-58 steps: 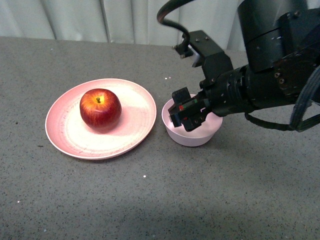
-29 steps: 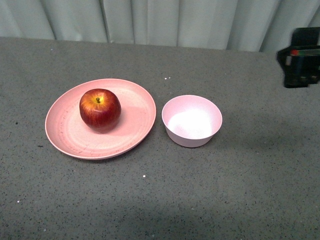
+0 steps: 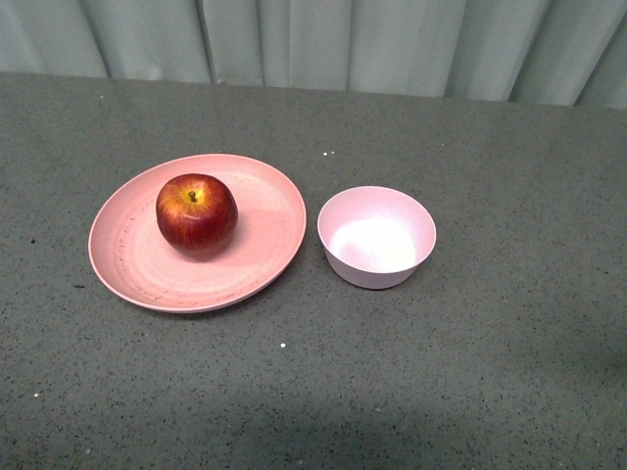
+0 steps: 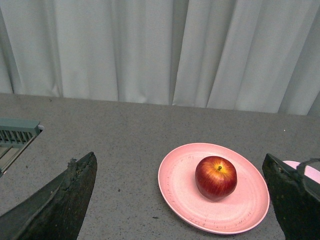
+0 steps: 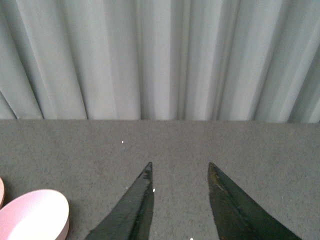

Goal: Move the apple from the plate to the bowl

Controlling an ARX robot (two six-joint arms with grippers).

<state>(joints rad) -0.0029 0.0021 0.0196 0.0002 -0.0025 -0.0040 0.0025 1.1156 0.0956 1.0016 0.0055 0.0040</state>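
- Grey, finely speckled tabletop [image 3: 470, 372] is running back to a pale curtain [image 3: 294, 39] that is hanging in soft vertical pleats.
- The apple [image 3: 196, 213] is sitting upright on the plate [image 3: 147, 279], a little left of the plate's middle in the front view. Its short stem is pointing up out of a yellow-orange patch, and its glossy dark-red skin is catching the light.
- The plate is lying flat on the table. It is wide, shallow and round, salmon pink, with faint dark speckles and concentric rings showing on its matte face.
- The bowl [image 3: 377, 269] is standing just to the right of the plate (whether the two rims are touching I cannot tell). It is small, deep and round, a matte pale pinkish-lilac, and its inside is showing bare.
- The left gripper [image 4: 179, 160] is hovering above the table and facing the apple and plate. Its dark, tapering fingers [image 4: 75, 200] are standing wide apart, rough along their edges, and gripping nothing.
- The right gripper [image 5: 180, 166] is hanging over open tabletop and facing the curtain, with the bowl showing at the edge of its view. Its black pointed jaws are standing apart with a narrower gap and holding nothing.
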